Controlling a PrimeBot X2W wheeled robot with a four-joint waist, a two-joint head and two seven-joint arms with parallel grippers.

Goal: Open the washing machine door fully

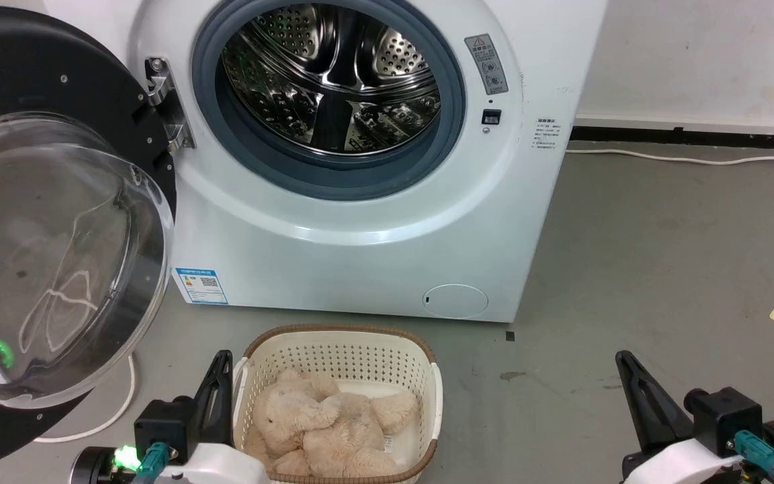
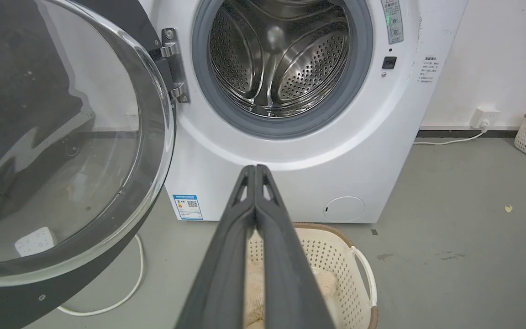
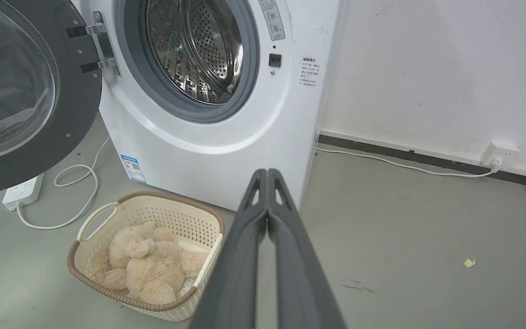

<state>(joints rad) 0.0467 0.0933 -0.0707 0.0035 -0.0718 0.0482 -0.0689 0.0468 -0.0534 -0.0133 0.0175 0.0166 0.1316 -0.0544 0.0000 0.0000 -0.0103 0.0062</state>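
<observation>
The washing machine door (image 1: 51,235) stands swung wide on its hinge (image 1: 166,107) at the left of the washing machine (image 1: 360,235), exposing the steel drum (image 1: 333,74). The left pincer (image 1: 223,363) and right pincer (image 1: 624,363) are both pressed together, holding nothing. A basket (image 1: 340,331) containing a plush toy (image 1: 326,423) sits on the floor (image 1: 662,269) between them.
</observation>
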